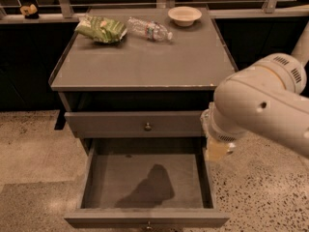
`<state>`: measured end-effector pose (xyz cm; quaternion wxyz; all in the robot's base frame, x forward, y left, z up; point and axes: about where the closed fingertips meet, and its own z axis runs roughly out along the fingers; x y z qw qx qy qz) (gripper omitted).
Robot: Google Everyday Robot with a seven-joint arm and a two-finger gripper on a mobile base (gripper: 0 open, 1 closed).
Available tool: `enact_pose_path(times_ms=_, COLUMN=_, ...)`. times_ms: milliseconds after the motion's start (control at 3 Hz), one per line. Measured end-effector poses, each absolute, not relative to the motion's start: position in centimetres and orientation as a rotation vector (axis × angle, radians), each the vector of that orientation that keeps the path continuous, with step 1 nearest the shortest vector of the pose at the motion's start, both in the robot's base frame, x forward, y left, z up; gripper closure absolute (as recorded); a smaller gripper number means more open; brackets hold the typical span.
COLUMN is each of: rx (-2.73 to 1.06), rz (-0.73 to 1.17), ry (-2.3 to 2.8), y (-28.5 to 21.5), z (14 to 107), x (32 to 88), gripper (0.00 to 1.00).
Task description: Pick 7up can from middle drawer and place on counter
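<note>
One camera view, looking down on the grey cabinet. Middle drawer (pixel 108 178) stands pulled out, a dark shadow (pixel 149 190) on its floor. Upper drawer (pixel 106 124), with a round knob (pixel 147 126), is closed. Counter (pixel 145 62) carries three items along its far edge: green snack bag (pixel 102 29), clear water bottle (pixel 149 30) on its side, and pale bowl (pixel 185 16). White robot arm (pixel 260 105) enters from the right. Gripper (pixel 216 150) hangs under the wrist, just over the open drawer's right wall, largely hidden by the arm; whether it is apart or together cannot be told. 7up can: not seen, so its position cannot be told.
</note>
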<state>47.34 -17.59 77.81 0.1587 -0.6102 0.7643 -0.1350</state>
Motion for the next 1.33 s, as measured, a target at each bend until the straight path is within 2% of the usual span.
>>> enact_pose_path(times_ms=667, rx=-1.78, rz=-0.413, ry=2.131, y=-22.3, z=85.6, x=54.7, gripper=1.0)
enact_pose_path(times_ms=1333, rx=-1.749, rz=-0.458, ry=2.068, y=-22.2, z=89.1, x=56.3, gripper=1.0)
